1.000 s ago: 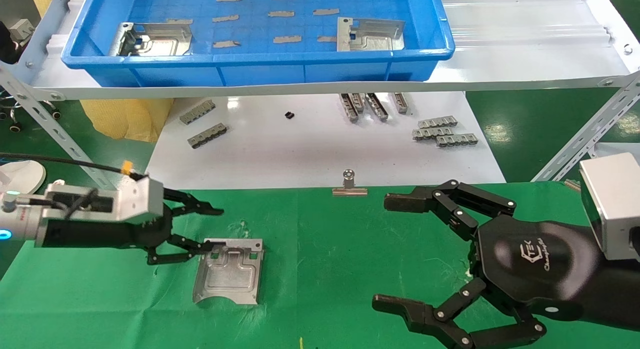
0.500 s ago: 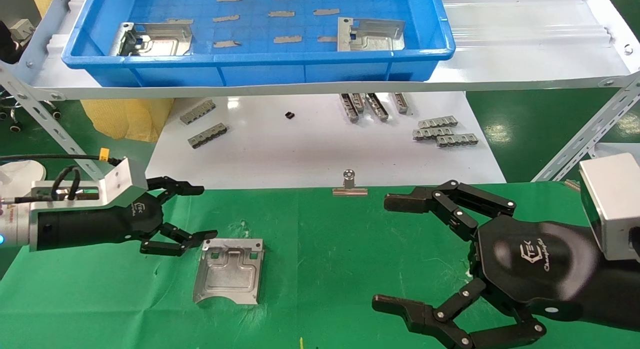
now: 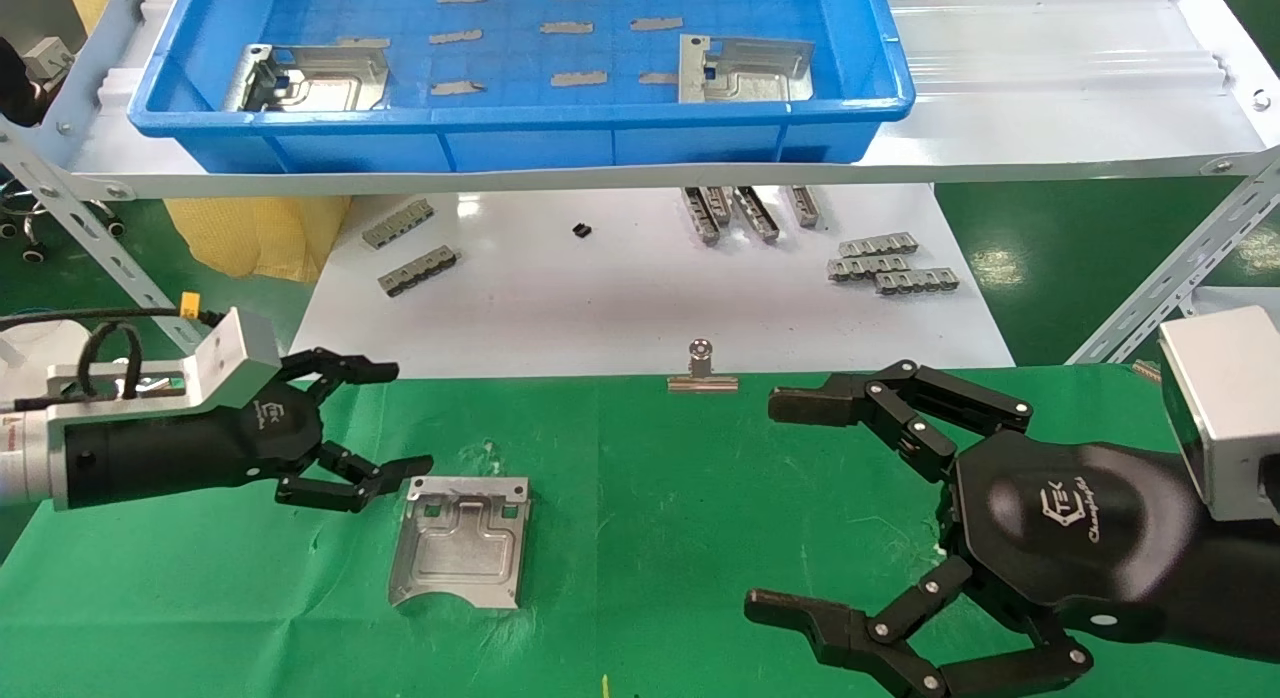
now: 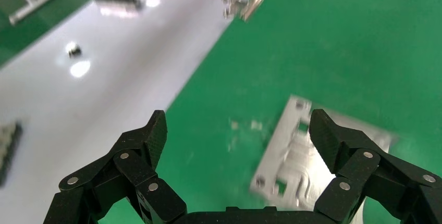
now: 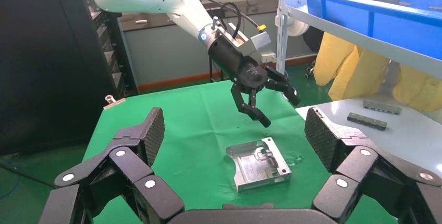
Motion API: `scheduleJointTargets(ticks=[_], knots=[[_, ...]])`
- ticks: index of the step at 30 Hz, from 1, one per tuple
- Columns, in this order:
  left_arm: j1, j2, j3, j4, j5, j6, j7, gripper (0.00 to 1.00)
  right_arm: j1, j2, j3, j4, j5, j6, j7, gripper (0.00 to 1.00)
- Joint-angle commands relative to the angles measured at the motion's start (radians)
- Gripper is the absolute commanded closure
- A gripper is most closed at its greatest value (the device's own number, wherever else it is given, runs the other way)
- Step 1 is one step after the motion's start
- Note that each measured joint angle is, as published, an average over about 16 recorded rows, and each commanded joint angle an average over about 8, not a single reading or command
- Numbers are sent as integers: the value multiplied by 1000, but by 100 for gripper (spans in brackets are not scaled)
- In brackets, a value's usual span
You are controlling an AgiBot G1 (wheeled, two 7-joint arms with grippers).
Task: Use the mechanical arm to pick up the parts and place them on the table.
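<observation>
The left gripper (image 3: pixel 370 423) hangs wide open and empty above the green counter (image 3: pixel 650 498), its lower fingertip just beside the near part (image 3: pixel 462 543), which lies flat on the cloth. The right gripper (image 3: pixel 790 503) is spread wide too, holding nothing, well apart from that part. Two more parts (image 3: pixel 745 68) rest in the blue tray (image 3: pixel 520 143) on the shelf. Beyond the counter's clip (image 3: pixel 703 370) lies a white board (image 3: pixel 600 298) with grey slotted bars (image 3: pixel 890 263).

Factory workshop bench: blue parts tray (image 3: pixel 520 138), slotted-angle steel racking (image 3: pixel 1170 278) (perforated), stamped sheet-metal plates (image 3: pixel 460 556).
</observation>
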Motion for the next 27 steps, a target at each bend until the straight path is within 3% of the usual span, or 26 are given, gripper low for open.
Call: scheduleJointTargets(ticks=[1, 27], knots=[[21, -12, -16, -44, -14, -1, -25, 0, 0, 0, 0, 0, 0, 0, 0, 0], [302, -169, -230, -629, -198, -18, -351, 0, 0, 0, 0, 0, 0, 0, 0, 0]])
